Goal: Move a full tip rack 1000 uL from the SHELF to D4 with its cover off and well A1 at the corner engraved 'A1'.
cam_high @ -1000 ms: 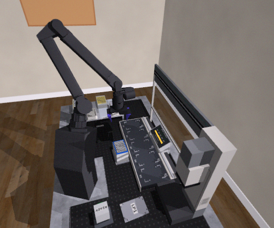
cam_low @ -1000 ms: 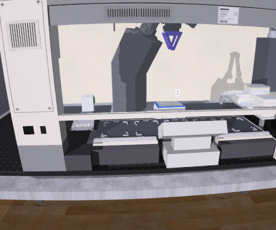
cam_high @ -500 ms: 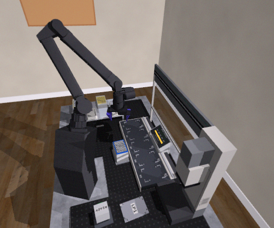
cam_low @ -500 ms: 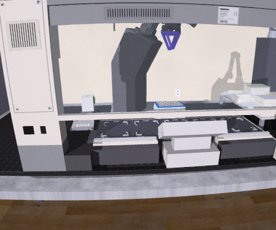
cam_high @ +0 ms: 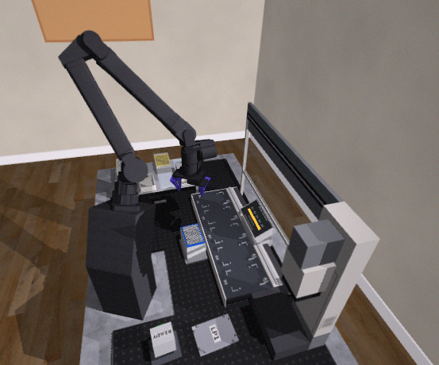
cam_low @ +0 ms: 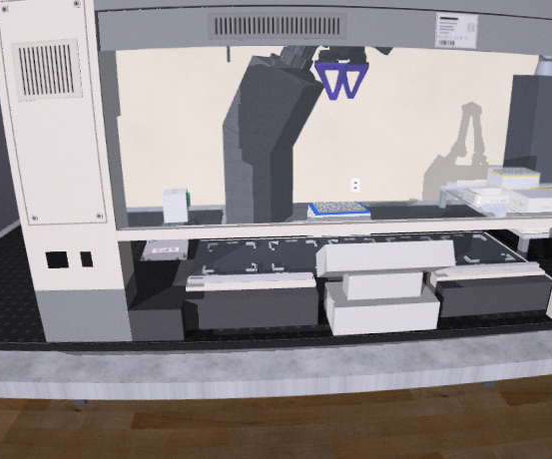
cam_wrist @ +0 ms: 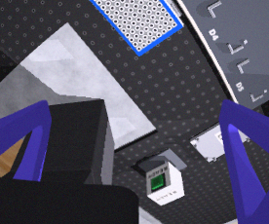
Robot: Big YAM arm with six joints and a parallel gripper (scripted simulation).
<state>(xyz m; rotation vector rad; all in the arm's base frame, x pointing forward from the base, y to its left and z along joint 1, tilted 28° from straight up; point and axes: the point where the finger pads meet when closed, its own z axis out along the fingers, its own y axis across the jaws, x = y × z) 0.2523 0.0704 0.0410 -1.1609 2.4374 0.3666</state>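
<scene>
My gripper [cam_high: 190, 186] is open and empty. It hangs high over the black mat, between the shelf [cam_high: 151, 171] and the far end of the deck [cam_high: 230, 242]. It also shows near the top of the exterior view [cam_low: 344, 82], and its blue fingers frame the wrist view [cam_wrist: 135, 112]. A blue-rimmed tip rack [cam_high: 192, 236] [cam_wrist: 134, 7] full of pale rings stands on the mat beside the deck's left edge, well below and in front of the gripper [cam_low: 338, 209]. No cover is on it. The deck's corner brackets, including those at the D4 label [cam_wrist: 213, 30], hold nothing.
The shelf holds a yellow-topped rack [cam_high: 162, 160] and several white boxes [cam_low: 509, 192]. The READY block [cam_high: 163, 337] [cam_wrist: 162, 182] and the LP1 plate [cam_high: 214, 334] sit at the near end. The arm's dark pedestal [cam_high: 119, 258] stands left of the rack. A gantry frame runs along the deck's right side.
</scene>
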